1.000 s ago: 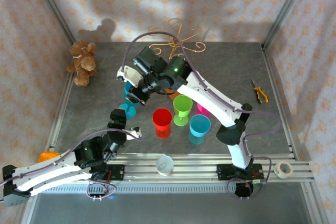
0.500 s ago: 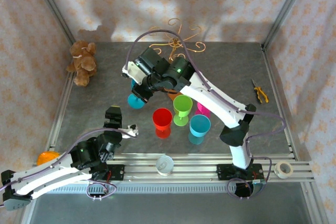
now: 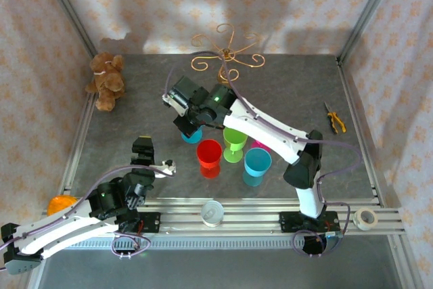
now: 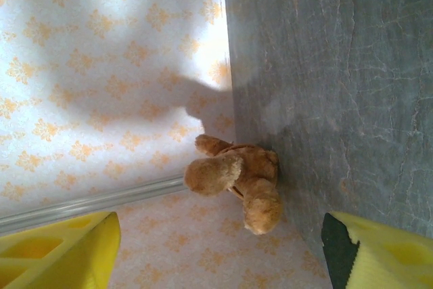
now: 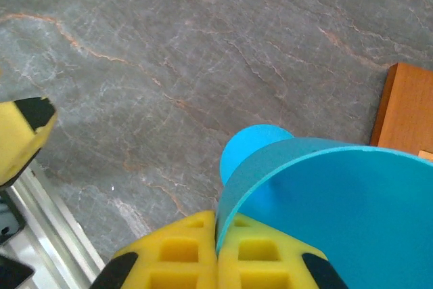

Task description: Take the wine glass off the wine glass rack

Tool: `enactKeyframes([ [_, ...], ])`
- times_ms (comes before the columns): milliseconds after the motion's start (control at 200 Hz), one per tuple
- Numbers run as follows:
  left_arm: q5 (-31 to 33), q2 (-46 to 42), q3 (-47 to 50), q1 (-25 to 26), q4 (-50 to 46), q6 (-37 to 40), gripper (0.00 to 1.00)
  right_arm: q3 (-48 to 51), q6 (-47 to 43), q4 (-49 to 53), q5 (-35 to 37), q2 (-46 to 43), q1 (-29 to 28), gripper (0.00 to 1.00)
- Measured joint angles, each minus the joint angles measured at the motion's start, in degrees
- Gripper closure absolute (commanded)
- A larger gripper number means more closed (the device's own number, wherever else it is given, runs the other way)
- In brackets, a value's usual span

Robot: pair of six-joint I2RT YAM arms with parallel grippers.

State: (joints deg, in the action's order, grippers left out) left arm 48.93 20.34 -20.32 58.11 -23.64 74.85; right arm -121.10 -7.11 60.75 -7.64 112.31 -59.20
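I see my left gripper (image 4: pixel 220 238) spread wide near the table's (image 3: pixel 291 79) front-left corner, and my right gripper (image 5: pixel 216 245) pinching the blue wine glass (image 5: pixel 325 201) by its rim (foot downward), off the wine glass rack (image 3: pixel 226 55) and beside its wooden base.

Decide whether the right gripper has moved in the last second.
Yes. In the top view the right gripper, shut on the blue wine glass, has shifted rightwards, closing much of the gap to the stationary red glass.
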Motion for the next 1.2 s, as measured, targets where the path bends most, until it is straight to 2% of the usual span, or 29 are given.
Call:
enactKeyframes([
  [526, 0.00, -0.02, 0.00, -0.15, 0.02, 0.02, 0.17, 12.83, 6.88, -9.42, 0.61, -1.29, 0.87, 1.00],
  [1201, -0.02, -0.46, 0.02, -0.15, 0.04, 0.02, 0.15, 15.30, 10.34, -12.41, 0.57, -1.25, 1.51, 1.00],
])
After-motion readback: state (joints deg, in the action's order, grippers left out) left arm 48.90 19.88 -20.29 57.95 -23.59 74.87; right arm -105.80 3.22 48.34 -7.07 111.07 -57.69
